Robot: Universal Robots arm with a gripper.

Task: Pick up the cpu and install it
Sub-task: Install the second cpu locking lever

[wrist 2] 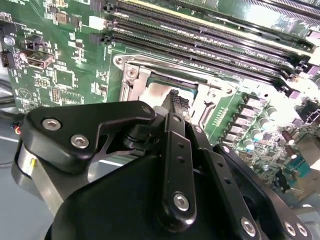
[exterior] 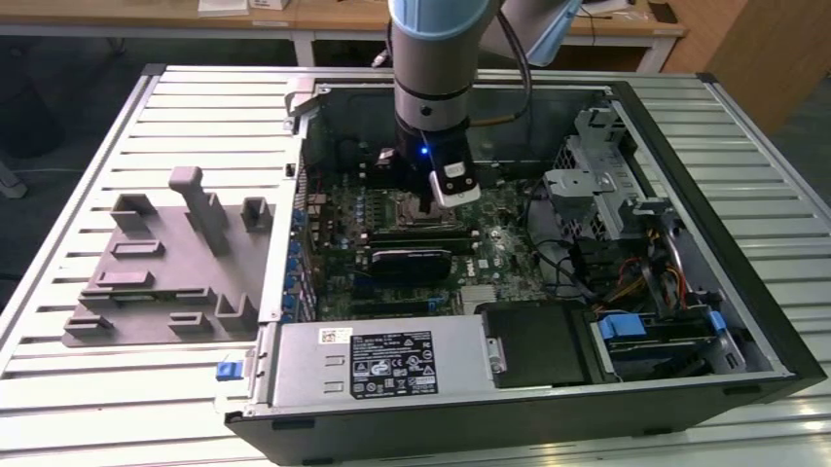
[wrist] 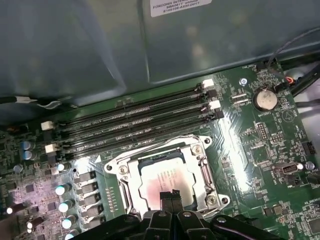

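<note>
Hovering low inside the open computer case [exterior: 675, 175], the gripper [wrist: 170, 196] sits directly over the socket [wrist: 162, 172] on the motherboard [wrist: 260, 145], and the cpu [wrist: 165, 182] already lies inside the metal socket frame, its silver-grey top showing in both wrist views. In the first wrist view the jaws stand together, their tips meeting over the near edge of the chip with no gap between them; they do not pinch that edge but merely rest above it.

Your main risk is a chip that is not fully seated. If the cpu lies slightly tilted or off its keys, any downward push from the closed tips could bend the contacts beneath it. A sideways drift of the arm could drag the chip across the socket, or scrape the tips over the metal top.

Watch the surroundings too. The memory slots [wrist: 135, 122] run just beyond the socket, and small capacitors [wrist: 62, 190] stand close beside it, so a wide swing could clip them. In the exterior view the arm [exterior: 439, 58] drops between the case walls, with cables [exterior: 610, 263] to the exterior view's right, so lift straight rather than angled.
</note>
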